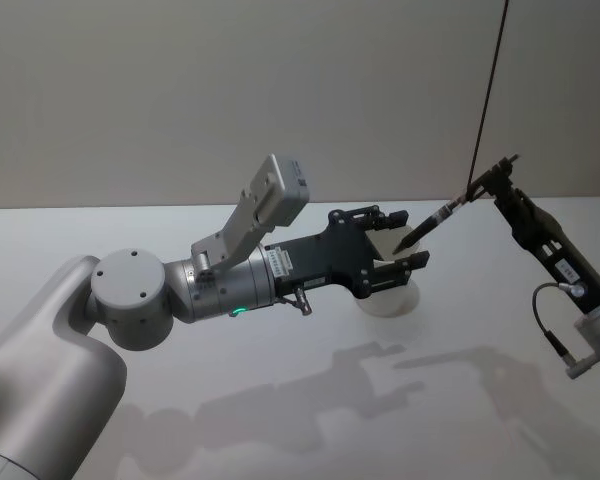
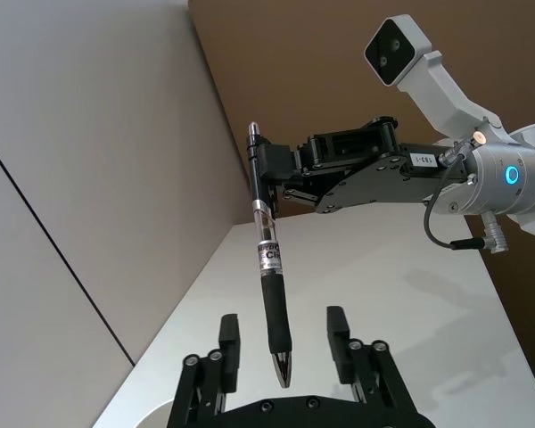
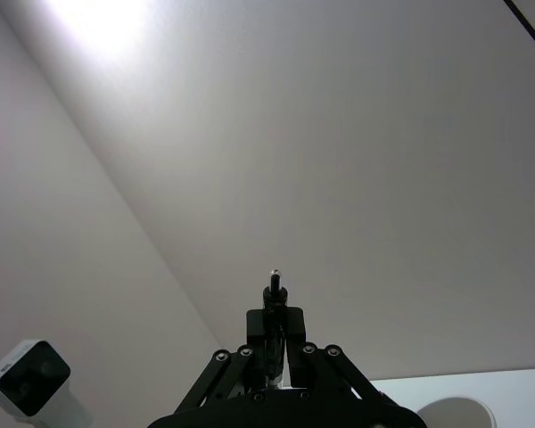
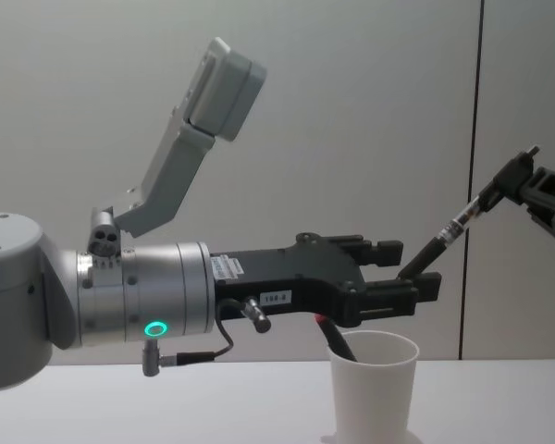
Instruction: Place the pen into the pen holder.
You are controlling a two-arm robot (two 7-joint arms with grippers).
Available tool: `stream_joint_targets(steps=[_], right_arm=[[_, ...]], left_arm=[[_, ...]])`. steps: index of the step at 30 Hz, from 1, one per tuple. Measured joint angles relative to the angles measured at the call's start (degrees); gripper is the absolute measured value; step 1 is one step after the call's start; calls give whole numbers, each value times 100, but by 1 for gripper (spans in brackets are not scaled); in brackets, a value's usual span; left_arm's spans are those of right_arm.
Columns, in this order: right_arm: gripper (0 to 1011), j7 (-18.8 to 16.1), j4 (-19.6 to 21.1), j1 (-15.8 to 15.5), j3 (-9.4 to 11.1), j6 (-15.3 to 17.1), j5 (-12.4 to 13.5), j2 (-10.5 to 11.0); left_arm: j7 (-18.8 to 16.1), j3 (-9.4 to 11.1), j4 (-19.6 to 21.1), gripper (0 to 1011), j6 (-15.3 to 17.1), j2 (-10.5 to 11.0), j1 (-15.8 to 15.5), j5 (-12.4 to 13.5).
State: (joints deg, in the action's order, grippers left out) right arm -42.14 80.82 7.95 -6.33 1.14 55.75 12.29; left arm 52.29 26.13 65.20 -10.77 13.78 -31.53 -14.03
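Note:
The pen [image 1: 442, 212], black with a clear upper barrel, hangs tilted in the air with its tip pointing down. My right gripper [image 1: 485, 183] is shut on its upper end, which also shows in the left wrist view as the right gripper [image 2: 276, 174] clamping the pen [image 2: 267, 267]. My left gripper [image 1: 412, 238] reaches across from the left and is open, its fingers [image 2: 229, 334] standing on either side of the pen tip without touching it. The pen holder [image 4: 372, 384], a white paper cup, stands upright on the table just below the left gripper [image 4: 416, 265].
A dark slender object with a red part [image 4: 339, 342] leans inside the cup. The white table [image 1: 280, 400] spreads out around the cup, with a plain wall behind. A dark seam runs down the wall at the right.

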Motion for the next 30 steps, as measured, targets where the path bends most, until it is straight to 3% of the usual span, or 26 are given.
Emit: stream_joint_targets(steps=[8, 14, 30], right_arm=[[128, -64, 5, 27, -24, -91, -128, 29], [128, -120, -13, 76, -26, -165, -229, 58], [126, -287, -186, 302, 44, -352, -476, 186]], left_arm=[[0, 0, 1, 861, -2, -3, -2, -4], [-1, 0, 2, 1003, -2, -3, -2, -8], [-7, 1, 1, 1004, -2, -3, -2, -9]])
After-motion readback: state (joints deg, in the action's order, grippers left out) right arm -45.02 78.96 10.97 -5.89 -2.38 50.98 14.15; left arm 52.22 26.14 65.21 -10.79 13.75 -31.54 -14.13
